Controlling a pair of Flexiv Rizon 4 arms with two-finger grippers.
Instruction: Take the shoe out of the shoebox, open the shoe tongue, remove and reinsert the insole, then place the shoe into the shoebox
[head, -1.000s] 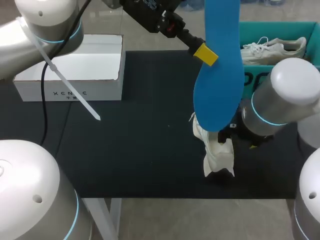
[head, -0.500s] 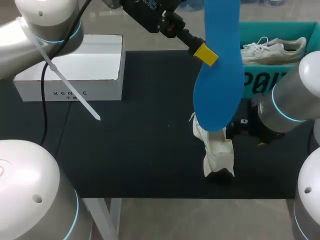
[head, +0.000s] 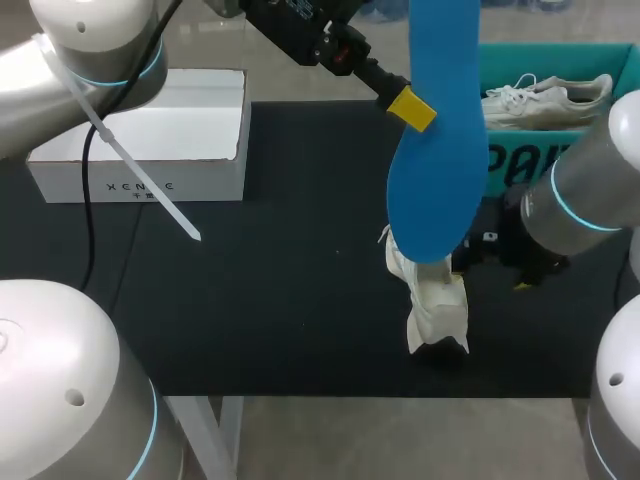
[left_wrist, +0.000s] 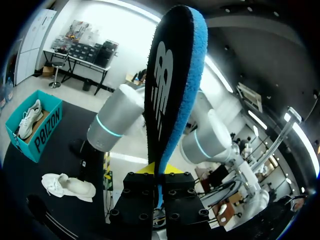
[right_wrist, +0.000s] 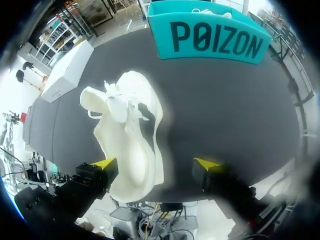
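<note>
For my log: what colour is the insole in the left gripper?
The insole is blue with a black face; best in the left wrist view.

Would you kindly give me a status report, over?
Left claw shut on blue insole, held aloft. Right claw open beside white shoe. No obstruction seen.

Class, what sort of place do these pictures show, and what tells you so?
Probably a robotics lab bench for shoe-handling trials: the left gripper holds a blue insole above a dark table, with a white shoe and a teal shoebox on it.
</note>
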